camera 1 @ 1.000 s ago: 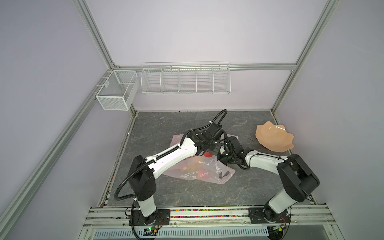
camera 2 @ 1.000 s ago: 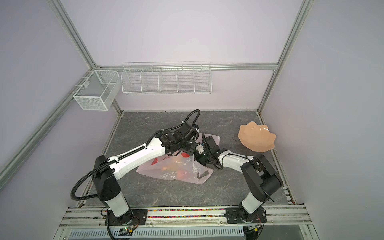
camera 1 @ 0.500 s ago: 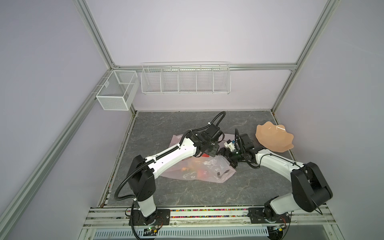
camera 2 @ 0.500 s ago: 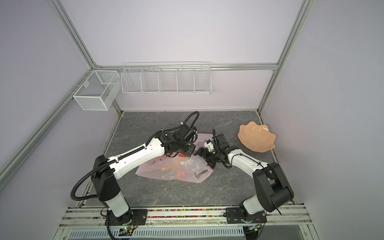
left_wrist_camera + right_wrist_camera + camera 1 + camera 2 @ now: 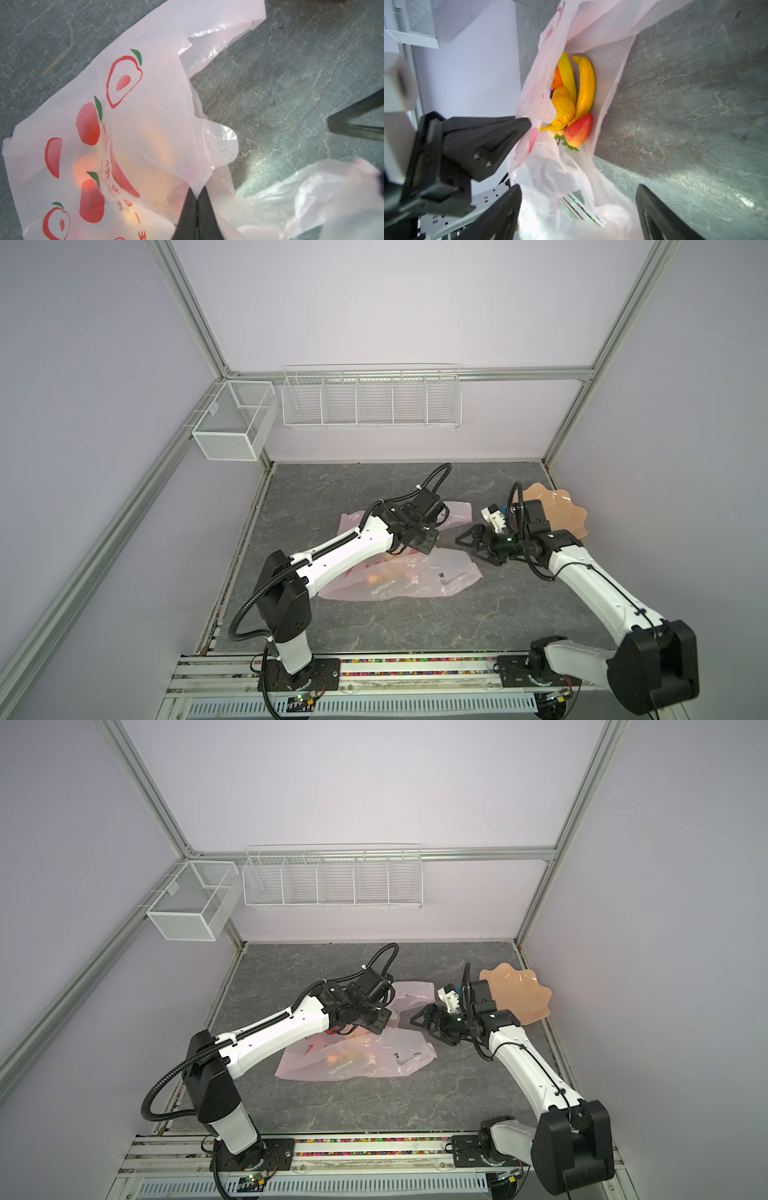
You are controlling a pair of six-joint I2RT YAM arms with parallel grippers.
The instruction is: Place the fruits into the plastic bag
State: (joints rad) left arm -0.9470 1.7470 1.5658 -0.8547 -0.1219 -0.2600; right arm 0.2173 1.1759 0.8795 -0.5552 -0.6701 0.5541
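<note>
The pale-pink plastic bag [image 5: 419,578] [image 5: 374,1060] [image 5: 145,99] lies on the grey tabletop. My left gripper [image 5: 424,545] [image 5: 377,1025] [image 5: 197,194] is shut on an edge of its mouth and holds it up. In the right wrist view the fruits lie inside the bag: two yellow bananas [image 5: 586,87], an orange [image 5: 556,80], a lumpy yellow piece [image 5: 563,108] and a smooth red-and-yellow fruit [image 5: 579,131]. In both top views they are an orange-yellow blur [image 5: 386,576] [image 5: 345,1057] through the plastic. My right gripper [image 5: 467,549] [image 5: 422,1029] [image 5: 578,207] is open and empty just right of the bag mouth.
A peach-coloured wavy-edged plate [image 5: 563,516] [image 5: 523,994] stands behind my right wrist at the right edge. Two white wire baskets [image 5: 370,400] [image 5: 232,423] hang on the back wall and left rail. Bare grey tabletop [image 5: 415,622] lies in front of the bag.
My right gripper has drawn back to the right, out of the bag mouth, still open. My left gripper has kept its hold on the bag edge, nearly still.
</note>
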